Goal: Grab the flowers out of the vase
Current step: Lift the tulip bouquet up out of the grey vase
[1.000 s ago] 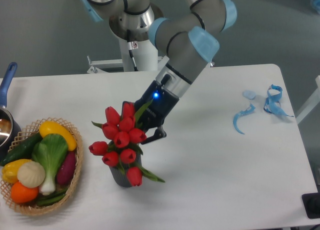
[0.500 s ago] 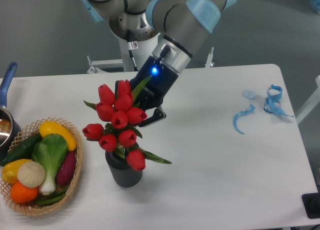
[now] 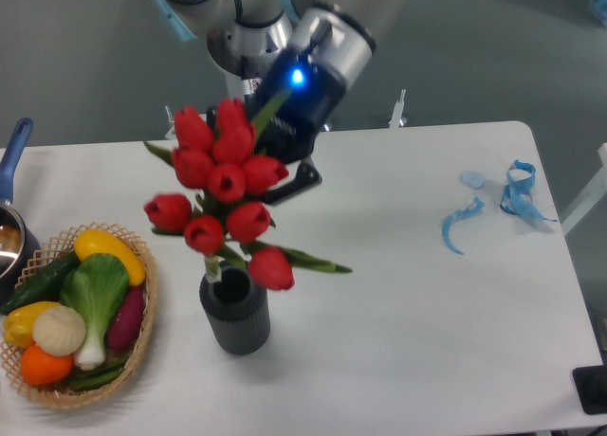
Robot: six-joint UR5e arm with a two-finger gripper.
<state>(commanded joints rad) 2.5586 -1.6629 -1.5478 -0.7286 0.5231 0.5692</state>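
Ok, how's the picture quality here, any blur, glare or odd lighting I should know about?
Only the fixed camera view: soft, even light, faint shadows on the table. The flowers and gripper look slightly smeared, while the vase and basket are sharper. A blue light on the gripper blooms to a bright spot. No strong glare elsewhere.

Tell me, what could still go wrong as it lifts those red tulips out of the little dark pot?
The stems of the red tulip bunch look still just inside the mouth of the ribbed dark grey vase; if they catch, the vase might tip. The black hand holds the bunch from behind, its fingers partly hidden, so the grip could slip. A swinging bunch might brush the woven wicker basket of vegetables.
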